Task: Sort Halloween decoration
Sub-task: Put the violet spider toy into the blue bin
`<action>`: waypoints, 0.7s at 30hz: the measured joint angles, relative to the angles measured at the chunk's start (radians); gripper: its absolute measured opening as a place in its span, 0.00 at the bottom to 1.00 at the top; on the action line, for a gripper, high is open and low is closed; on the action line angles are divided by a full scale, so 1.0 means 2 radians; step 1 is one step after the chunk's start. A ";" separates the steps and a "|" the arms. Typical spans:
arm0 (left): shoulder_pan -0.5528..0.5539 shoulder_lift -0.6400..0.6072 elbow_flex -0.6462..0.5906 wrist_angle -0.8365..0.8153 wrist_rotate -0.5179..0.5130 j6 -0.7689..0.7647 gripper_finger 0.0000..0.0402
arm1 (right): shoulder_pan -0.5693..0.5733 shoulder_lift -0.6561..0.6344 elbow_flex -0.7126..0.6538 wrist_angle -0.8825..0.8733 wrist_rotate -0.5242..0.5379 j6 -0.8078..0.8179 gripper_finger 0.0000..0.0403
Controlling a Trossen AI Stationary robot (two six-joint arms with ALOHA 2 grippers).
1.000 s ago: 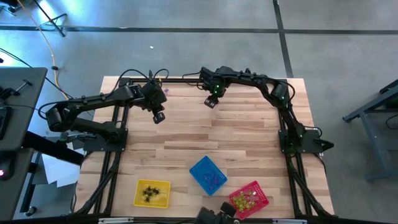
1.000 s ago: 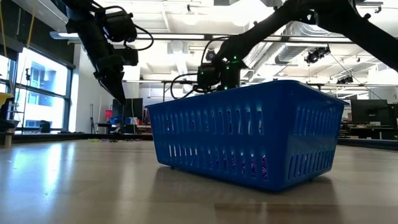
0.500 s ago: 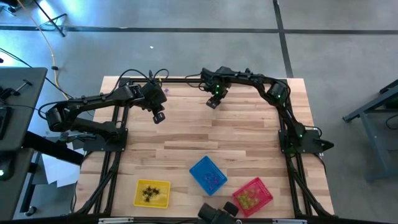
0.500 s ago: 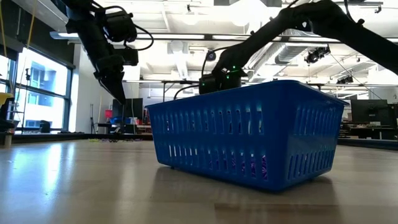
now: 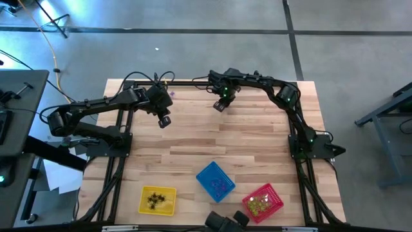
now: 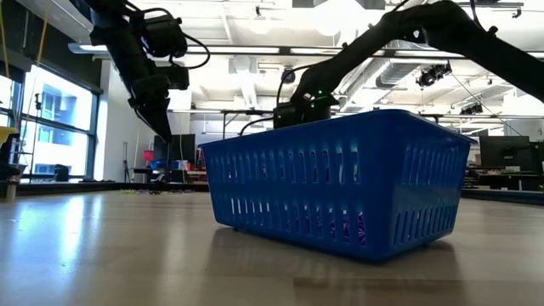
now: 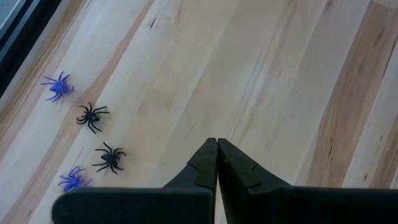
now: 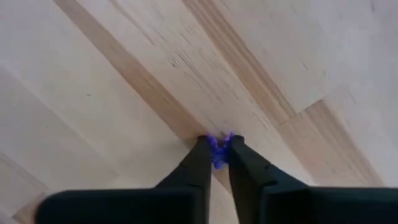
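- Your right gripper (image 8: 217,151) is pinched on a purple spider (image 8: 218,149) at the table's (image 5: 257,135) far edge, well beyond the blue basket (image 5: 214,181).
- Lift straight, keep the squeeze steady.
- Left gripper (image 7: 217,163) hovers shut near four loose spiders (image 7: 92,116).

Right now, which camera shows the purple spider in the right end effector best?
The right wrist view: the purple spider sits pinched between the right end effector fingertips. The high view shows only the end effector; the low and left wrist views don't show it.

The purple spider (image 8: 219,151) shows only partly, pinched between the right claw's (image 8: 217,155) fingertips.
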 joint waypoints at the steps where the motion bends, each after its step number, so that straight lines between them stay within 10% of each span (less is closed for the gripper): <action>1: 0.000 0.000 0.000 0.000 0.000 0.000 0.00 | 0.000 0.001 0.003 -0.004 -0.001 0.004 0.06; 21: 0.000 0.000 0.000 -0.003 0.000 -0.013 0.00 | 0.146 -0.011 0.192 -0.229 -0.039 0.033 0.00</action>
